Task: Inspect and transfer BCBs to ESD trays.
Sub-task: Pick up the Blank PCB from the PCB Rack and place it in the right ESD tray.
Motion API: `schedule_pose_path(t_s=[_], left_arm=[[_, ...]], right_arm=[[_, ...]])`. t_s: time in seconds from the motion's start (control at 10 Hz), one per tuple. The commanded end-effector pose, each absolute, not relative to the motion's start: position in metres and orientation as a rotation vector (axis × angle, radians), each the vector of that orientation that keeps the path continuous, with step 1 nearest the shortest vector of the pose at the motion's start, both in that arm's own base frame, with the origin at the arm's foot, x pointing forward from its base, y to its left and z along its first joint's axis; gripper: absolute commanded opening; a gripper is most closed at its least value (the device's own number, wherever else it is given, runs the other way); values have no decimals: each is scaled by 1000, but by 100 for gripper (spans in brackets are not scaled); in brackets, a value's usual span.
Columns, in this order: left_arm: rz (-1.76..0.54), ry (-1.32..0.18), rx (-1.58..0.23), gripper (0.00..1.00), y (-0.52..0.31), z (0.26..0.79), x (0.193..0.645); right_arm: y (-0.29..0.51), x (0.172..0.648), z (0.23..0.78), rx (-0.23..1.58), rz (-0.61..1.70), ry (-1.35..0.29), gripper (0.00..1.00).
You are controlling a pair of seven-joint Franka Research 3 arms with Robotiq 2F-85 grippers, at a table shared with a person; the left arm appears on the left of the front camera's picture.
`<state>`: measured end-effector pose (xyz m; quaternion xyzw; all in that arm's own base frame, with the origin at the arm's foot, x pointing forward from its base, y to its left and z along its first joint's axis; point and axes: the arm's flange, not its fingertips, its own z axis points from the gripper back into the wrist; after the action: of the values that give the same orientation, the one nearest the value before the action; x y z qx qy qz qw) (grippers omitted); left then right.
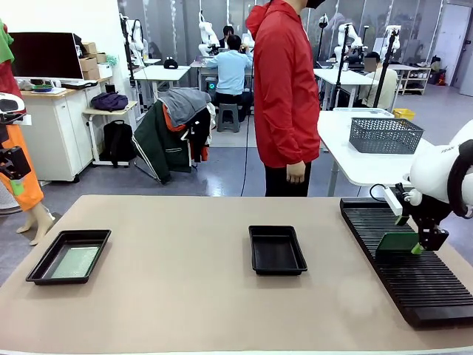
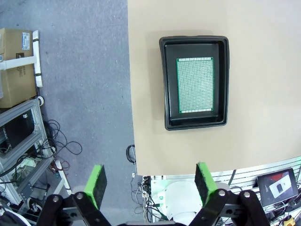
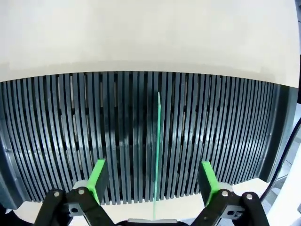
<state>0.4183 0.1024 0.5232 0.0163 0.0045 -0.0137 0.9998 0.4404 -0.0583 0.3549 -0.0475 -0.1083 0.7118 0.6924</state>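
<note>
BCB [image 3: 157, 141] upright in rack [image 3: 70, 132] looks thin, light, stiff; pinch faces near top; right hand [image 3: 153, 175] spread astride; left hand [image 2: 151, 181] released.

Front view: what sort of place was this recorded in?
Probably a lab or electronics workshop: white workbenches with seated people behind, a black slotted rack and ESD trays on the table, stacked cardboard boxes.

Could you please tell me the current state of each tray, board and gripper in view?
Left tray: holds one board.
Flat BCB: lying face up in the left tray.
Middle tray: empty.
Upright BCB: standing on edge in the slotted rack.
Left gripper: open, empty, above the left tray.
Right gripper: open, straddling the upright BCB.
</note>
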Motion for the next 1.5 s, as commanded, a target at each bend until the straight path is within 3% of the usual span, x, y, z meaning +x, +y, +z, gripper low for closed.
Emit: schedule_pose_path(t_s=[0.0,0.8,1.2,1.3,1.4], left_arm=[[-27,5,34,100,104,522,419],[-27,5,34,100,104,522,419],[-27,5,34,100,104,522,419],[-27,5,34,100,104,522,419],[-27,5,34,100,104,522,419]], right_arm=[[-65,451,346,-93,1612,-278,100],[-54,449,350,-97,1583,-234,100],[-53,452,349,-108,1570,-220,83],[-54,451,349,-107,1569,-219,87],[-55,450,350,-109,1566,-213,73]])
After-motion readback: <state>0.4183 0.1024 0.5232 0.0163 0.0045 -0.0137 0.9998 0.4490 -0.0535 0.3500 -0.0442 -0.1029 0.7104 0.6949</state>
